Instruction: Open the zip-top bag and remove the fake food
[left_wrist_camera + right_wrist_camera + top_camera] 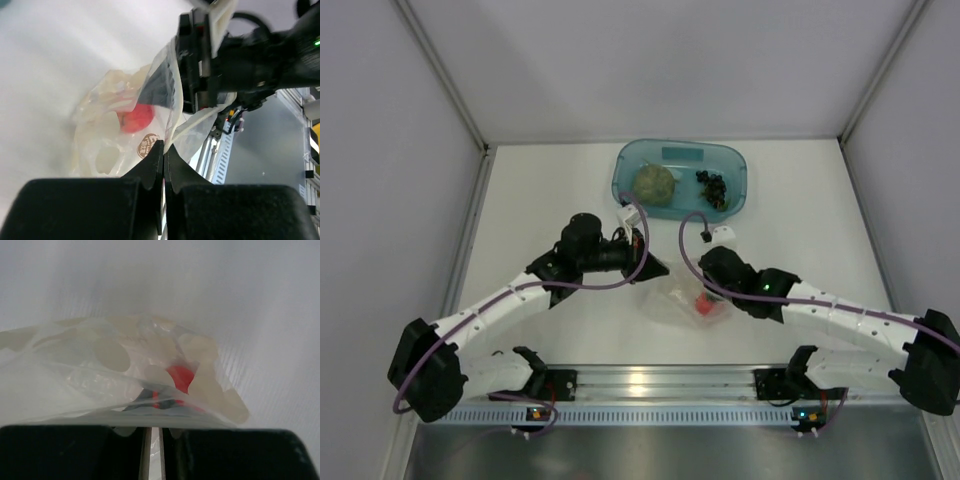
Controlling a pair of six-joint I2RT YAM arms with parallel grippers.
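I'm pinching one lip of the zip-top bag (667,298) with my left gripper, my right one starting to open at the bag's mouth, aiming to reach in and free the red fruit (137,118).

A teal translucent tray (730,155) with rounded corners sits at the far side of the white table (540,190), a little right of centre and just in front of the back wall (660,60). A darker rectangular patch shows on its far inner side. Plain grey panels close the scene on the left (380,150) and on the right (920,150). Along the near edge of the table runs a shiny metal rail (650,380), with a perforated strip just below it.
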